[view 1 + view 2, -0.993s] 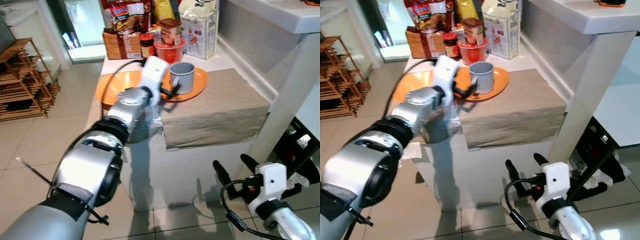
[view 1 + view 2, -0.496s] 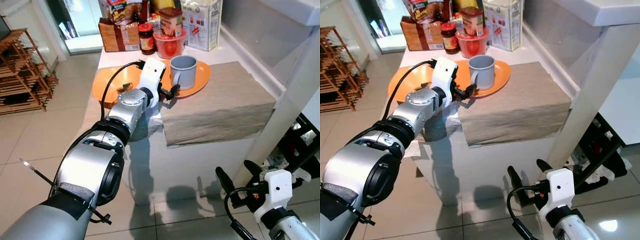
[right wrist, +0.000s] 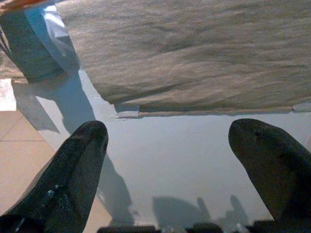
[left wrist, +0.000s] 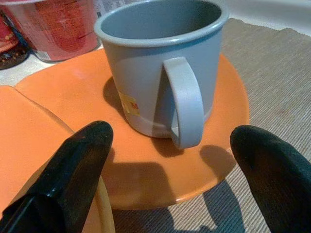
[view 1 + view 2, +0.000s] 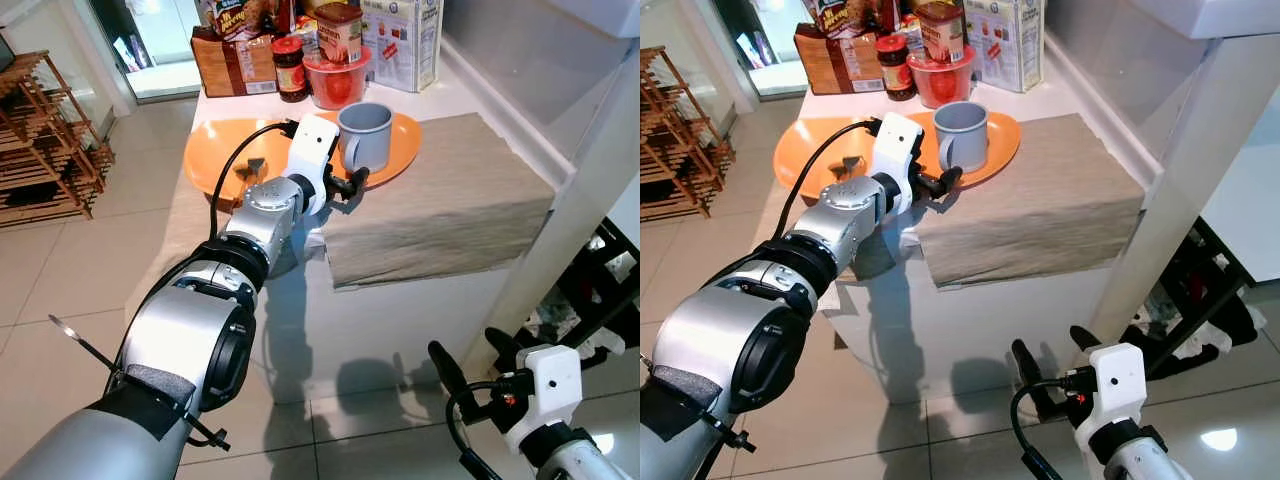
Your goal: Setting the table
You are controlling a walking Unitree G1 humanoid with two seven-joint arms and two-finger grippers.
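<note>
A grey mug (image 5: 364, 135) stands upright on an orange plate (image 5: 402, 150) that rests on the far edge of a beige placemat (image 5: 440, 200). Its handle (image 4: 183, 102) faces my left gripper (image 5: 345, 187), which is open just short of the plate's near rim, empty. A second orange plate (image 5: 215, 160) lies to the left on another beige placemat. My right gripper (image 5: 472, 362) hangs open low in front of the table, below the placemat's overhanging edge (image 3: 194, 104).
Behind the plates stand a red tub (image 5: 335, 85), a dark jar (image 5: 290, 80), a brown snack bag (image 5: 235, 65) and a white carton (image 5: 400, 40). A wooden rack (image 5: 45, 150) stands on the tiled floor at left. A white post (image 5: 590, 190) rises at right.
The camera has shifted slightly. My left gripper has edged forward, closer to the mug's plate. The right gripper stays low in front of the table.
</note>
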